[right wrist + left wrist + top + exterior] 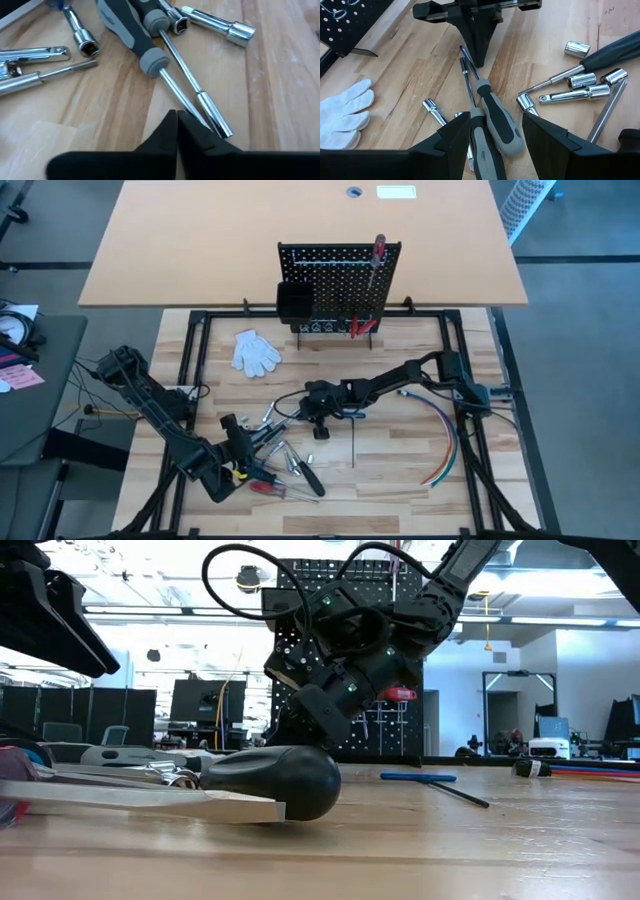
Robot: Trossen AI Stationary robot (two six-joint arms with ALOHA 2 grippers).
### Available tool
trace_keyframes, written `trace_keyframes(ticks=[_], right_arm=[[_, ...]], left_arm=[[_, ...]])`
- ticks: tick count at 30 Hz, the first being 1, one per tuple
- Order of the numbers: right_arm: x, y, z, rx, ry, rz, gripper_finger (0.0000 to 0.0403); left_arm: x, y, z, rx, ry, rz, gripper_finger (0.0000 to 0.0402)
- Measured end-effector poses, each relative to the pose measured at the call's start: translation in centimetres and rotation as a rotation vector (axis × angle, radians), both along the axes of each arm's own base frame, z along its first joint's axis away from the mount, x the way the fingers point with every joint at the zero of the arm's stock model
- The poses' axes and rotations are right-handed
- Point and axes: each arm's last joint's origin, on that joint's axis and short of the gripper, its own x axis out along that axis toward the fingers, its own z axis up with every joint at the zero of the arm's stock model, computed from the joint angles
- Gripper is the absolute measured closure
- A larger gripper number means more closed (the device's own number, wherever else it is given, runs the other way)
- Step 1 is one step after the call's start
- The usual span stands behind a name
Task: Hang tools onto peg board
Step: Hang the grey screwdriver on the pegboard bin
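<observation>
Going by what already hangs on the peg board, the job looks barely begun: 1 red-handled screwdriver hangs on its face, red-handled pliers sit at its foot by the white marks, and most of the tools lie loose on the table. Starting at the left of the high view, the left gripper rests low over the tool pile near the front edge; in its wrist view the fingers stand apart on either side of 2 grey-handled screwdrivers without pinching them, so it grasps nothing. Around them lie silver sockets and extension bars, and a black-handled driver lies across the front of the low view. Further right, the right gripper is down at the table just beyond the pile, its jaws pressed together at the tips beside the 2 shafts; whether a shaft is actually pinched I cannot tell. A blue T-handle key lies apart to the right, then the bundle of coloured cables. The surface is a pale wooden tabletop in a black frame, with a white glove near the board, a tan desk behind, and beyond that an open lab with monitors.
</observation>
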Motion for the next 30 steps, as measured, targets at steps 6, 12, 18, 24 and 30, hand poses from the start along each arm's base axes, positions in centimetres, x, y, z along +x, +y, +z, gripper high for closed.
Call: trace_keyframes(ticks=[6, 12, 18, 24, 30], right_arm=[[0.0, -0.2, 0.7, 0.008, -0.011, -0.015, 0.0398], [0.0, -0.8, 2.1, 0.040, -0.048, -0.047, 0.0400], [0.0, -0.8, 2.5, 0.041, -0.063, -0.047, 0.0401], [0.0, -0.8, 3.1, 0.047, -0.070, -0.051, 0.0402], [0.4, 1.4, 4.3, -0.008, -0.138, 0.055, 0.0369]], left_arm=[[0.0, 0.0, 0.0, 0.001, 0.001, 0.000, 0.0226], [0.0, 0.0, 0.0, -0.007, 0.002, 0.001, 0.0226], [0.0, 0.0, 0.0, -0.002, 0.004, -0.003, 0.0226], [0.0, 0.0, 0.0, -0.007, 0.001, 0.000, 0.0226], [0.0, 0.0, 0.0, -0.005, 0.002, -0.001, 0.0226]])
